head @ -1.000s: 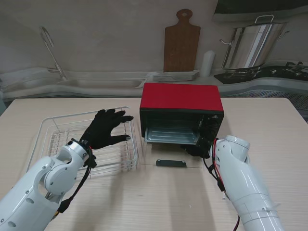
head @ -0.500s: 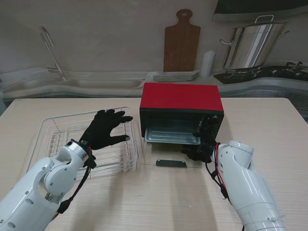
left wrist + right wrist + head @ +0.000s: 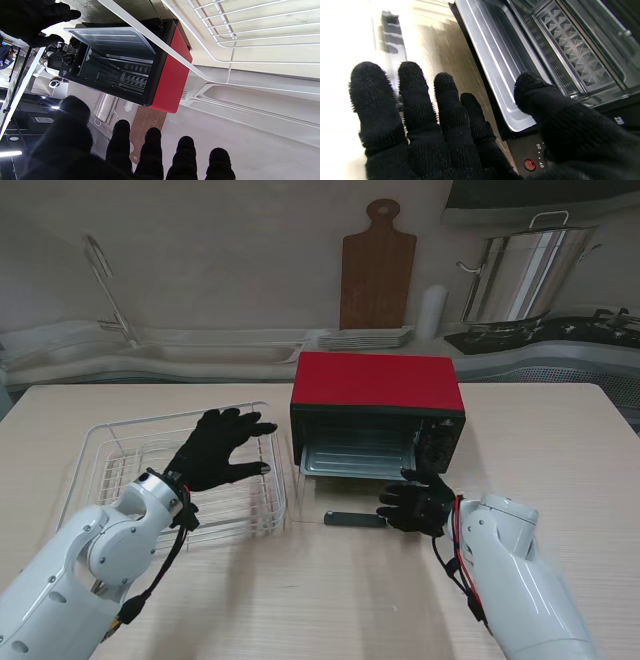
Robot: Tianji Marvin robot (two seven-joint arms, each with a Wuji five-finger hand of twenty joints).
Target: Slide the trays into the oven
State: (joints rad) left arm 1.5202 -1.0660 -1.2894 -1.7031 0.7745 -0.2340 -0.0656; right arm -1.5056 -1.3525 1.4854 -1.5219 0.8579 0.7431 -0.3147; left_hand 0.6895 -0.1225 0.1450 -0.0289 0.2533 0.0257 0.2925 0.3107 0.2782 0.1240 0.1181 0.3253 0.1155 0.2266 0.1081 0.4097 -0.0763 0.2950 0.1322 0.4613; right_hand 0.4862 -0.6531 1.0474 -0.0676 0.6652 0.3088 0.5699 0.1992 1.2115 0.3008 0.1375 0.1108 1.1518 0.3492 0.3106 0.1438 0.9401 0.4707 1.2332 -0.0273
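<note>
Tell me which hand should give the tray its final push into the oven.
Right. The right hand is open just in front of the oven mouth beside the tray; the left hand hovers over the wire rack.

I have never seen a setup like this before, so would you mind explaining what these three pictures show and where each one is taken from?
This is a two-armed robot with five-fingered hands in black gloves. The wide picture comes from a camera on its stand, looking down at a wooden table. The other two come from cameras on the wrists, looking along the fingers, so the left one appears upside down and the right one turned on its side.

On the table stands a red oven with its glass door folded down and a metal tray inside. Left of it lies a white wire rack.

The left hand hovers spread over the rack, holding nothing. The right hand is open in front of the oven, also holding nothing.
</note>
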